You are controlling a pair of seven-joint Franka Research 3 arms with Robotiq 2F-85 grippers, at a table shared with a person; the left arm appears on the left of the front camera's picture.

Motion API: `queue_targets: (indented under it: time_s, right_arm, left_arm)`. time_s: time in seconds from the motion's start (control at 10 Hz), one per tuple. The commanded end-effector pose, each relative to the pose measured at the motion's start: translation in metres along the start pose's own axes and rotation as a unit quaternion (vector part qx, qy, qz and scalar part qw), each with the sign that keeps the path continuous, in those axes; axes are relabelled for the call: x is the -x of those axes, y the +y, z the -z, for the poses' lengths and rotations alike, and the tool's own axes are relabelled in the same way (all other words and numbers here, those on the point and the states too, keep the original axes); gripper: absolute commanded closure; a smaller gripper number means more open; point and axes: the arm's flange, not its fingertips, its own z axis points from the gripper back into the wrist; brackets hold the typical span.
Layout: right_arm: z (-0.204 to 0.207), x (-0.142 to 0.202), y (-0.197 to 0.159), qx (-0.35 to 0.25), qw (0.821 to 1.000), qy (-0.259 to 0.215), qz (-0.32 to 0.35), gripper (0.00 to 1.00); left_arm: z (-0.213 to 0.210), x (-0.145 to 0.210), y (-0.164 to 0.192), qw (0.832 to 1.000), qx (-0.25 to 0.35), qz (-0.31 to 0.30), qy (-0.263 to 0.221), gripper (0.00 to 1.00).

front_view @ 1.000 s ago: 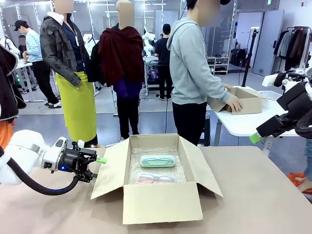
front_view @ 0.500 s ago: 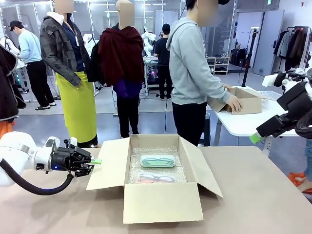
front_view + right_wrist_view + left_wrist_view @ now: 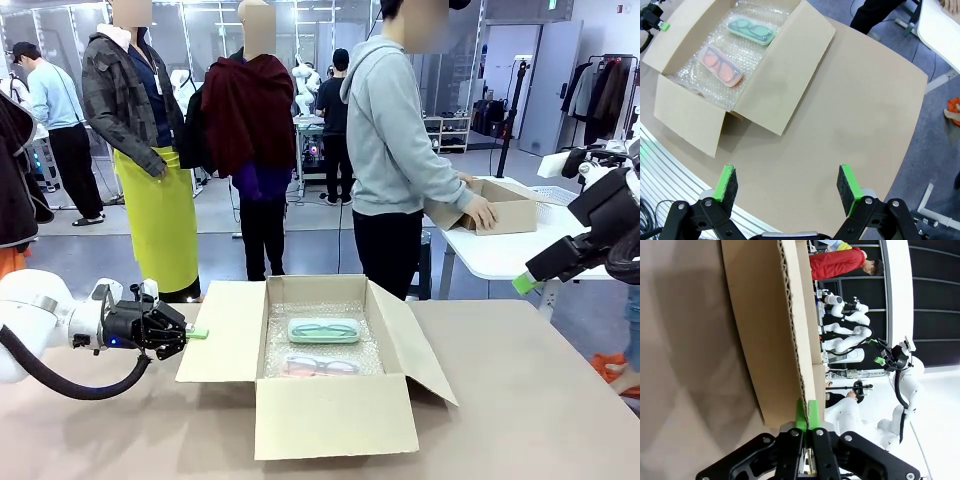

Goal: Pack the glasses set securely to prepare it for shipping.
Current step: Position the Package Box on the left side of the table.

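left wrist view has the left pincer (image 3: 803, 416) clamped on the edge of the box's left flap (image 3: 771, 330); fold it over in a smooth arc so the cardboard does not tear. right pincer (image 3: 785, 185) hangs open above the desk (image 3: 860, 125). inside the box, on bubble wrap (image 3: 320, 352), lie the mint case (image 3: 323, 330) and pink case (image 3: 320, 367), flat, translucent, just apart.

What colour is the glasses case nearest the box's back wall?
Mint green; the right wrist view shows it best, beside the pink case.
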Motion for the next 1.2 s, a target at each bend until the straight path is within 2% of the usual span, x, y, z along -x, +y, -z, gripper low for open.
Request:
queue_targets:
  time_s: [0.0,0.1,0.7,0.9,1.0,1.1]
  right_arm:
    - [-0.001,0.0,-0.001,0.001,1.0,-0.001,0.002,0.0]
    - [-0.001,0.0,-0.001,0.001,1.0,-0.001,0.002,0.0]
    - [-0.001,0.0,-0.001,0.001,1.0,-0.001,0.002,0.0]
    - [-0.001,0.0,-0.001,0.001,1.0,-0.001,0.002,0.0]
    - [-0.001,0.0,-0.001,0.001,1.0,-0.001,0.002,0.0]
    - [-0.001,0.0,-0.001,0.001,1.0,-0.001,0.002,0.0]
  left_arm:
    - [0.003,0.003,-0.001,1.0,0.007,0.012,0.027,1.0]
    - [0.0,0.0,0.0,1.0,0.0,0.0,0.0,1.0]
    - [0.0,0.001,0.0,1.0,-0.001,0.0,0.004,0.98]
    - [-0.022,-0.002,-0.004,1.0,0.015,0.001,0.01,0.98]
    - [-0.036,-0.001,-0.004,0.999,0.014,0.003,0.032,0.98]
    - [-0.052,-0.002,-0.001,0.999,0.006,0.011,0.034,0.98]
